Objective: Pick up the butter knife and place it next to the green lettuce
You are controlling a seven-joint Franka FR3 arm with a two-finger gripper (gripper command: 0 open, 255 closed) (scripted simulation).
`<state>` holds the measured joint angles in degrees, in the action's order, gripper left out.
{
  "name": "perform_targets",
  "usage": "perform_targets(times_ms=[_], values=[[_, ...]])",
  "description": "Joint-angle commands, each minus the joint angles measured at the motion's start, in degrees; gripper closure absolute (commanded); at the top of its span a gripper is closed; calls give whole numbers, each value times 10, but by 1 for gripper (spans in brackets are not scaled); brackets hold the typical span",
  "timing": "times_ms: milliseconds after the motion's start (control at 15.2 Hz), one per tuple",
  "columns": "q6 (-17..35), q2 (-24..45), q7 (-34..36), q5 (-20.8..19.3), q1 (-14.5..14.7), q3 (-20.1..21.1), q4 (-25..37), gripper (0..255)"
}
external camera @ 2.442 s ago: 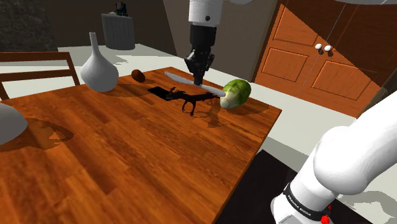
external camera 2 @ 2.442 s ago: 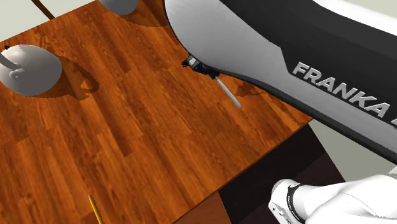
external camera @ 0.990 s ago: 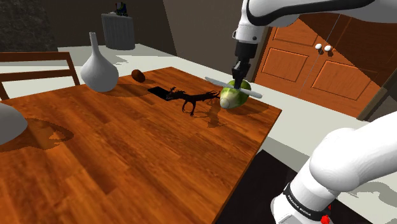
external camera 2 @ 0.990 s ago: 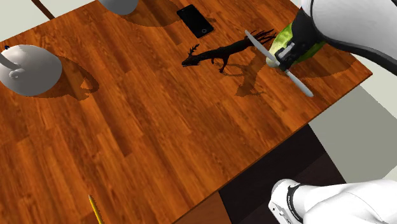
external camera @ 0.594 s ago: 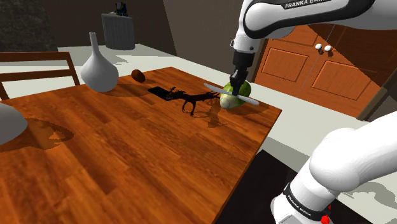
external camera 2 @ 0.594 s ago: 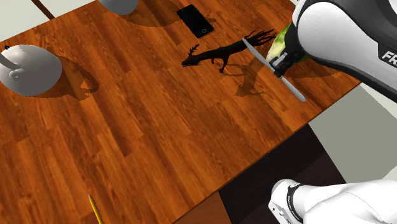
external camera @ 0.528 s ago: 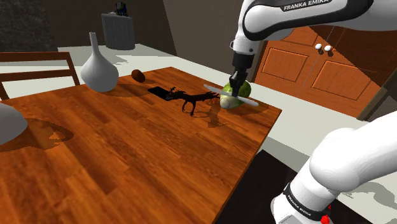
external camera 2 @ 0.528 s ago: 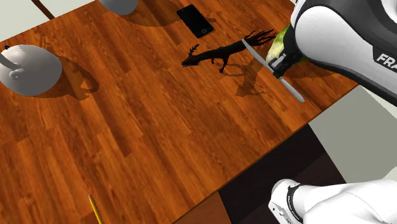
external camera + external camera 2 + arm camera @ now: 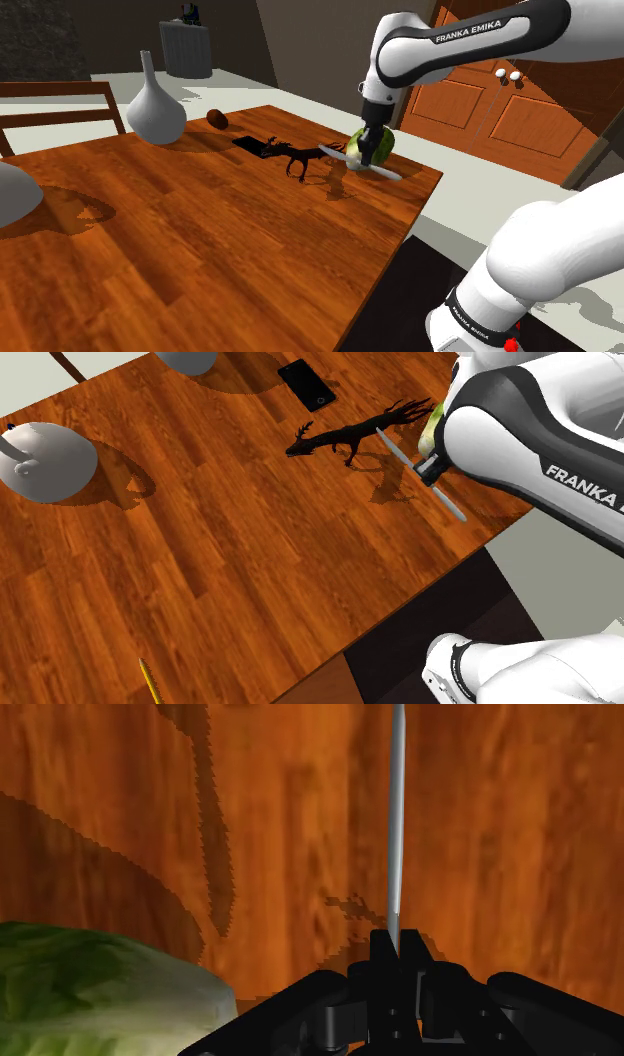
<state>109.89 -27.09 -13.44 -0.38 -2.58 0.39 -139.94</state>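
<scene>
The butter knife [image 9: 396, 824] was held pinched in the claw [image 9: 396, 944] over the wooden table [image 9: 200, 230]; the green lettuce [image 9: 90, 979] was seen just beside the claw.

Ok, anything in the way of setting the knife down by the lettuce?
Nothing visible. The gripper holds the knife over bare table beside the lettuce; the deer figure stands close to one end of the knife.

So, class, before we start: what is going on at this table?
The white Franka arm's black tool is shut on a butter knife, holding it low over the wooden table right beside the green lettuce, near the table's corner. The knife is not yet let go. A black deer figurine stands close by.
</scene>
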Motion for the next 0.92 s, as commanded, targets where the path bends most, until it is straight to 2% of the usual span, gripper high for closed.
perform_targets(times_ms=[0,858], values=[[18,6,0,0,0,0,-11,255],[130,49,1,-1,0,0,-81,255]])
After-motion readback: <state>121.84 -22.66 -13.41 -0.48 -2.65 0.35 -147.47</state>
